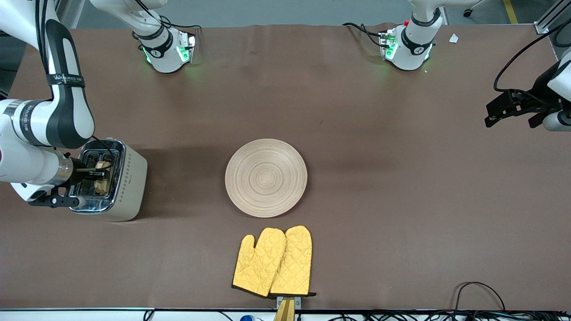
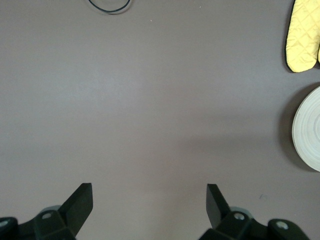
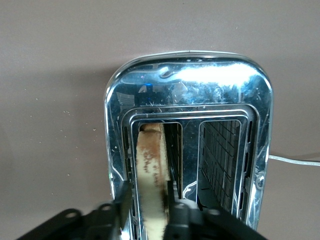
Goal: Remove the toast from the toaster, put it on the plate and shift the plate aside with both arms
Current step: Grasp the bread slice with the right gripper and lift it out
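While the yellow oven mitts (image 1: 273,261) lie nearest the front camera, the plate (image 1: 266,177) sits bare just above them at mid-bench. Toward the right arm's end stands the toaster (image 1: 117,180), with the toast (image 3: 150,175) upright in one slot, its long axis running along the slot. The right gripper (image 3: 146,205) is down over that slot, its jaws straddling the slice on both faces and apparently closing on it; I judge the coming move a straight lift upward. The left gripper (image 2: 149,205) waits with jaws wide apart over bare bench (image 2: 150,100) at the left arm's end, well apart from the toaster.
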`<state>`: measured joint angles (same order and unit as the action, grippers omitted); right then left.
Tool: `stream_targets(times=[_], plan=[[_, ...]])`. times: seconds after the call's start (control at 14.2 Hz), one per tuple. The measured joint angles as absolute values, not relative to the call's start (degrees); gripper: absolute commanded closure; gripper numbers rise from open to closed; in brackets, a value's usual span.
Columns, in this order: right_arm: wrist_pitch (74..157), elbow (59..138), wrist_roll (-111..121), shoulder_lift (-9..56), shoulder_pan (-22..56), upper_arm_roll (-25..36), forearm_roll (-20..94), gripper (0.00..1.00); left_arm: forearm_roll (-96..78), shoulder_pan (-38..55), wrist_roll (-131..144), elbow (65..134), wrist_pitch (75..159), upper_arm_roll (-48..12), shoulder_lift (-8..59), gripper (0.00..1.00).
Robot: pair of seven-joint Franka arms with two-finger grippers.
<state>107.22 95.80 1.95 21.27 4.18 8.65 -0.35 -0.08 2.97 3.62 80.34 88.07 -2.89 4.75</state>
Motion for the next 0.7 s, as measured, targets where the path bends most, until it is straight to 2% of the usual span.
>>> stream_targets(times=[0.42,0.7], plan=[[106.51,94.84,1.96,21.05,4.18,8.72,-0.35,0.90,-0.08,2.97,3.62,80.35,89.90,-2.88,5.84,0.00],[99.49,91.00,1.95,17.71,4.18,8.81,-0.35,0.89,-0.08,2.97,3.62,80.35,90.10,-2.88,6.20,0.00]])
